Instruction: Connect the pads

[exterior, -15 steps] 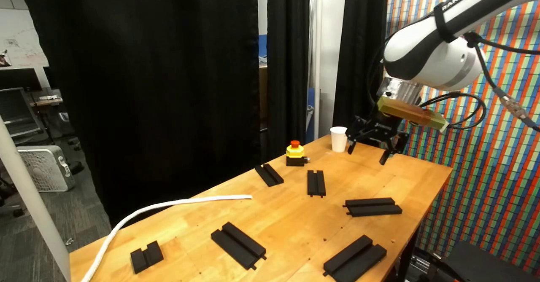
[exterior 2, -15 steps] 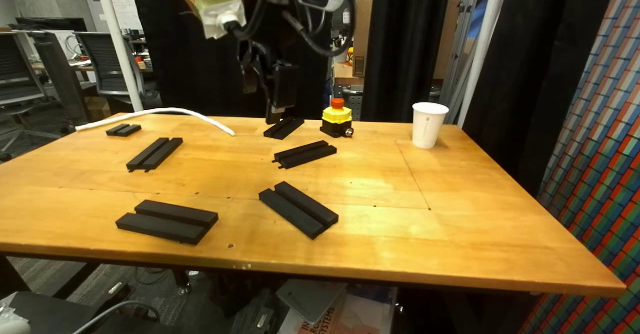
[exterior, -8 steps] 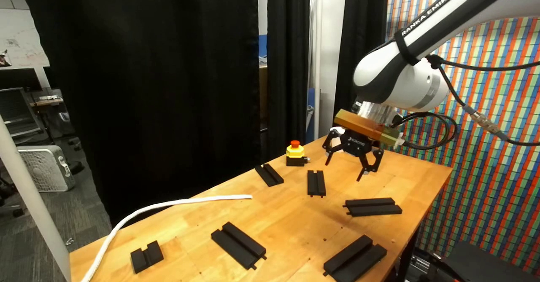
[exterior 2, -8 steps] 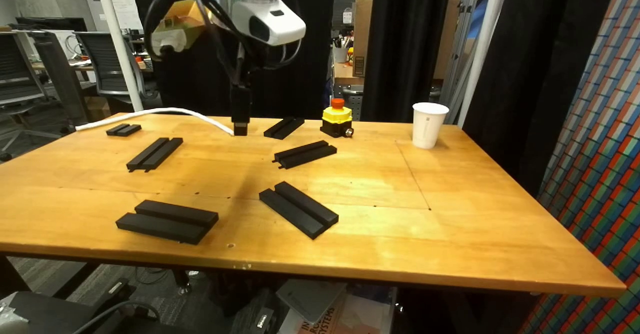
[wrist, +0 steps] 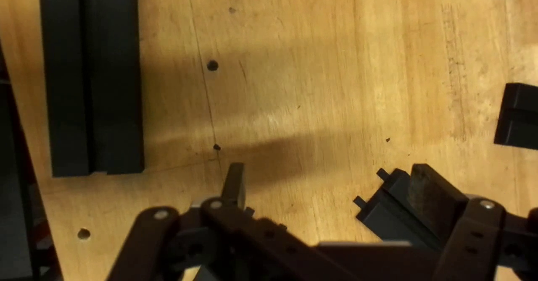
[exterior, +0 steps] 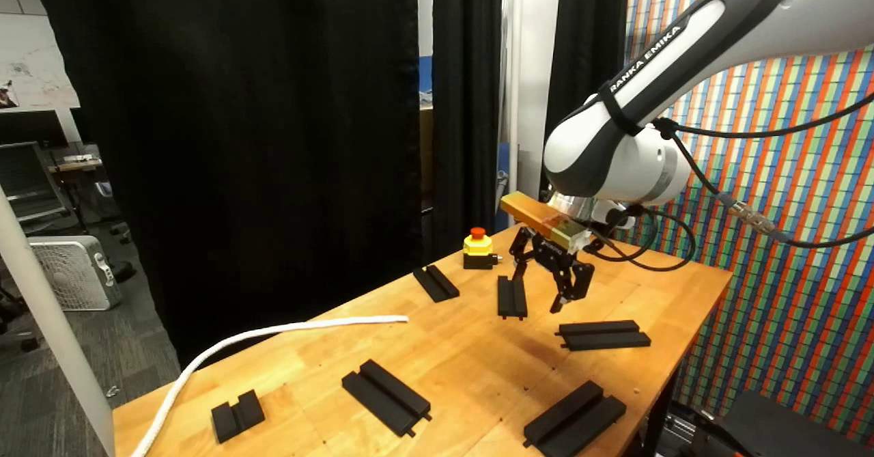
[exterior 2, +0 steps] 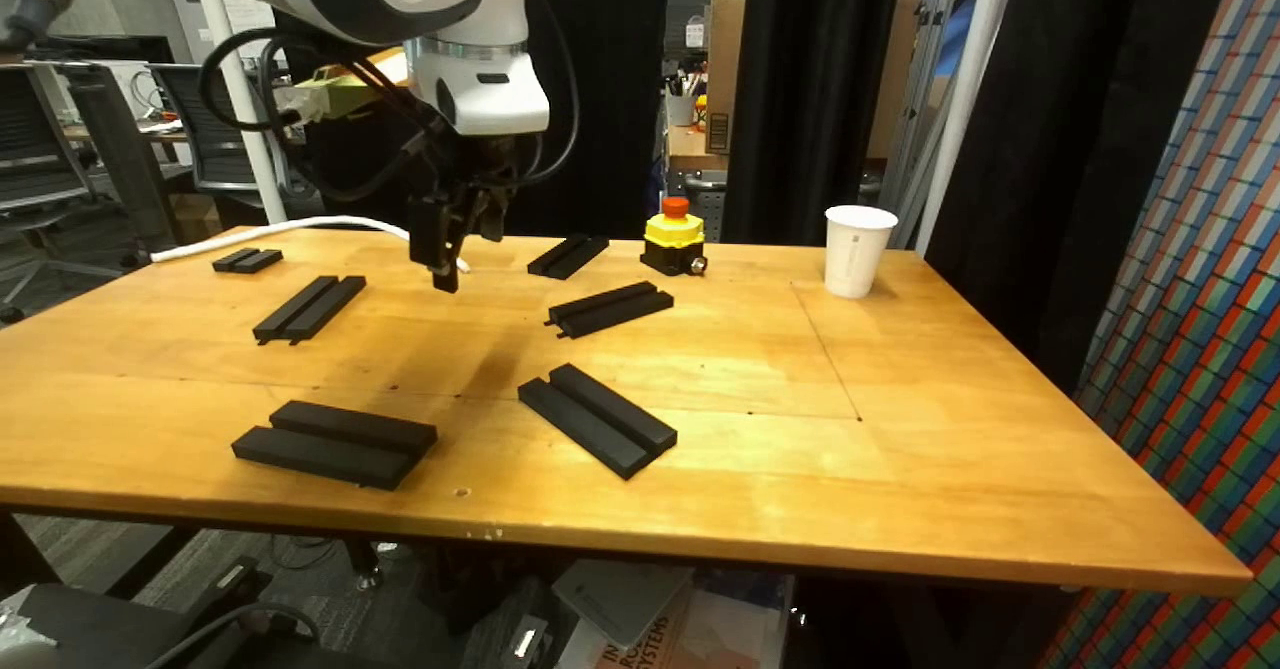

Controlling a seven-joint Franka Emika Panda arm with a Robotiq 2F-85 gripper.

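Jaws wide apart above table; six pads (exterior 2: 597, 419) unjoined

Gripper (wrist: 325, 178) hangs over the wooden table (exterior 2: 900, 489); fingers (wrist: 235, 184) well apart, w/ wood grain showing btwn the tips. Pads lie flat & separate in both exterior views: matte black, each w/ a groove btwn two ridges. Short pad (exterior: 237, 416): nr white cord (exterior: 273, 330). Edge pads (exterior 2: 335, 444): a pair, apart from each other, nr the table's front edge in an exterior view. Long pad (exterior: 386, 397): w/ two pegs at one end, btwn short pad & one of the edge pads. Back pad (exterior 2: 568, 256): nr yellow box (exterior 2: 674, 233) w/ red button (exterior 2: 675, 207). Mid pad (exterior 2: 611, 309): also pegged, btwn back pad & the other edge pad; in wrist view, partly hidden by a finger. White cup (exterior 2: 860, 252): upright, well apart fr. the pads.
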